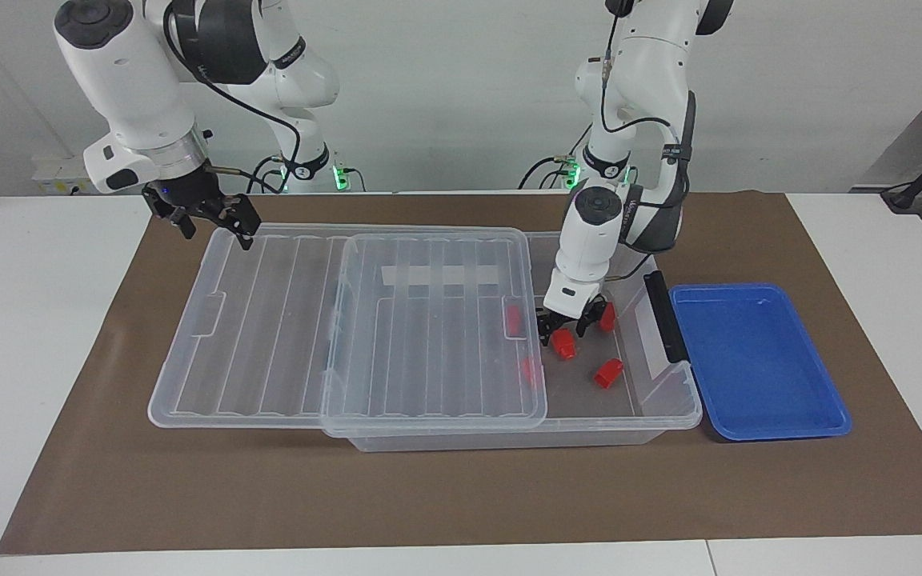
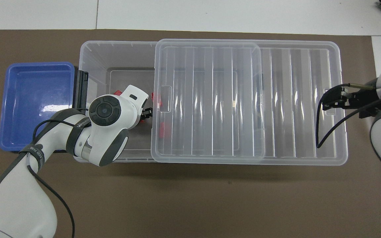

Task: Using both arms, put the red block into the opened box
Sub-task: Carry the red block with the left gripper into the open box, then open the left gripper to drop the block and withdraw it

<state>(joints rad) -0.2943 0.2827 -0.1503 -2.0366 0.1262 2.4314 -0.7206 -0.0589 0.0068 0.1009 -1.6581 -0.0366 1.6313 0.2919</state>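
Note:
The clear box (image 1: 673, 410) stands with its ribbed lid (image 1: 253, 336) slid toward the right arm's end, so the end by the left arm is uncovered. My left gripper (image 1: 566, 325) reaches into that uncovered end and is open. A red block (image 1: 563, 345) lies on the box floor just below its fingertips, apart from them. Two more red blocks (image 1: 607, 318) (image 1: 609, 373) lie beside it, and two others (image 1: 514, 320) (image 1: 531, 370) show through the lid. From overhead my left wrist partly hides the gripper and the block. My right gripper (image 1: 217, 226) hangs open over the lid's outer end.
A blue tray (image 1: 757, 364) sits beside the box at the left arm's end, next to the box's dark grey latch (image 1: 663, 316). Brown mat (image 1: 429, 496) covers the table under everything. The lid (image 2: 303, 99) overhangs the box toward the right arm.

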